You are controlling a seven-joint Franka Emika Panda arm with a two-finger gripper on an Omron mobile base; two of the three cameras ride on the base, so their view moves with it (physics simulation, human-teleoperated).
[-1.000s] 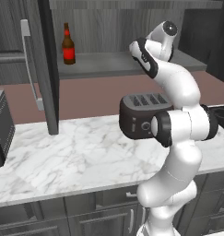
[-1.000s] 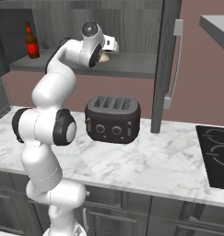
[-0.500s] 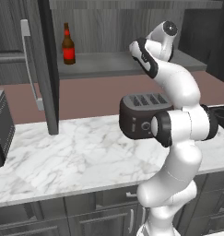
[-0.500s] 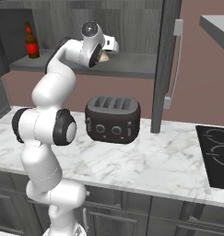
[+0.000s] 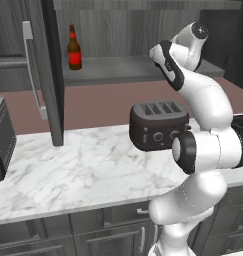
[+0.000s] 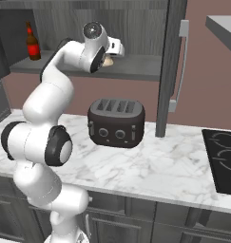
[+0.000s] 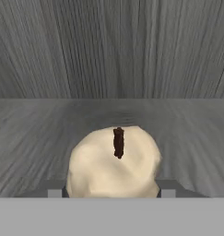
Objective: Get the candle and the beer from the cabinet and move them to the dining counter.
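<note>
My claw [image 7: 111, 193] sat around the candle [image 7: 114, 162] on the cabinet [image 6: 136, 71] shelf, grip unconfirmed; the beer [image 5: 74, 48] stood there too, so neither had reached the dining table.

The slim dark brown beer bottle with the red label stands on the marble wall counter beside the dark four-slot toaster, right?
No. The slim dark brown beer bottle with the red label stands on the open dark grey cabinet's shelf, above and left of the dark four-slot toaster, as the left base view shows.
</note>
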